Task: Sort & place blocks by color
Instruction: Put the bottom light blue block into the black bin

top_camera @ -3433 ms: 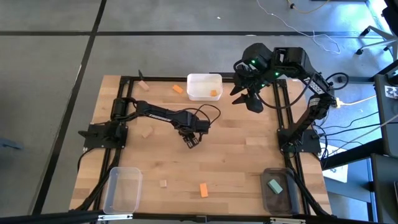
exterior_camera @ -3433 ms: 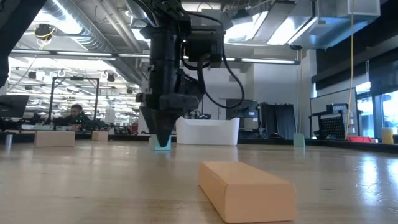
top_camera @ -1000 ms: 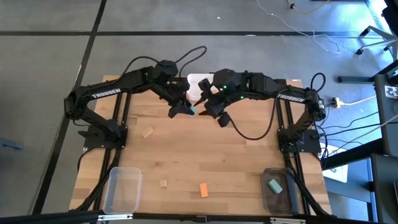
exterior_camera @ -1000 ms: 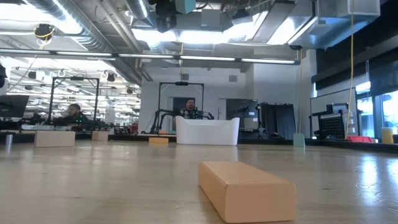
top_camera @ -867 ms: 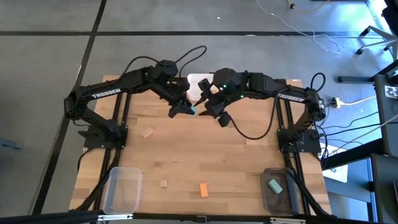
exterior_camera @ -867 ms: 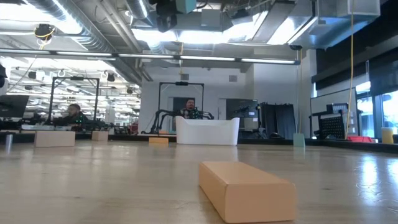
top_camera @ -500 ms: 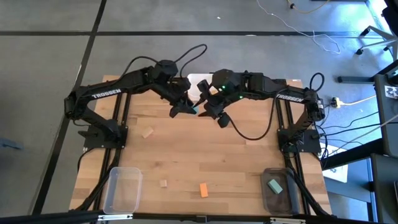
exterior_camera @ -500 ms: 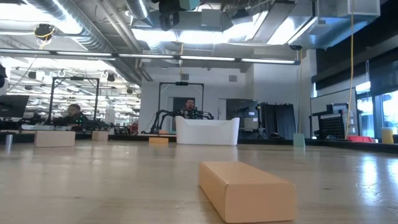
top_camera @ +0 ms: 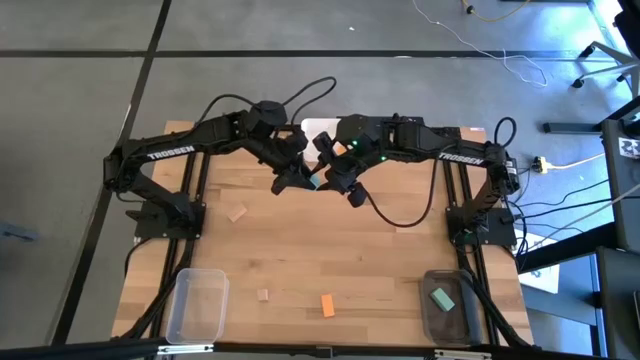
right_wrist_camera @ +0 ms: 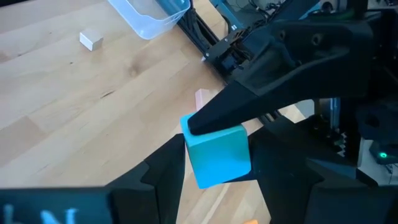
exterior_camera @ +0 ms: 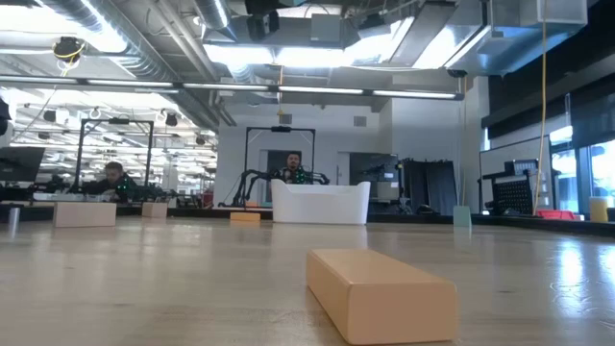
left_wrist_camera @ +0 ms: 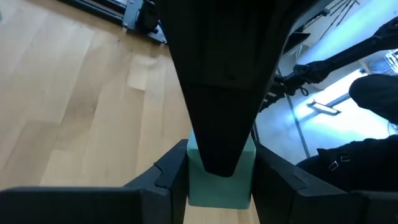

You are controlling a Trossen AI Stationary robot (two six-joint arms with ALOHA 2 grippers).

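Note:
A teal block [top_camera: 315, 181] hangs high over the far middle of the table, between my two grippers. My left gripper [top_camera: 300, 180] reaches it from the table's left and my right gripper [top_camera: 330, 180] from the right, only the left shut on it. In the left wrist view the block [left_wrist_camera: 221, 183] sits between my left fingers, with a right finger [left_wrist_camera: 217, 93] laid over it. In the right wrist view the block [right_wrist_camera: 217, 155] sits between my right fingers, with a left finger [right_wrist_camera: 249, 99] on its top edge. The low view does not show the block. My left gripper pinches the teal block by two opposite sides [left_wrist_camera: 194, 186] between its two fingers. It comes from the table's left, slanting down. The block is lifted well clear of the table. My right gripper is still part open around the same block's other pair of sides [right_wrist_camera: 193, 158]. It comes from the table's right, slanting down, so its fingers cross those of the left gripper.
A white bin [top_camera: 312, 127] stands at the far edge behind the grippers. A clear bin [top_camera: 195, 305] is near left. A dark bin [top_camera: 450, 305] near right holds a green block [top_camera: 442, 298]. An orange block [top_camera: 327, 305] and tan blocks [top_camera: 236, 212] [top_camera: 262, 295] lie on the wood.
Both grippers have come together at the teal block, the left one rising and shutting a little. The block showed at the top edge of the low view a second ago and no longer shows there.

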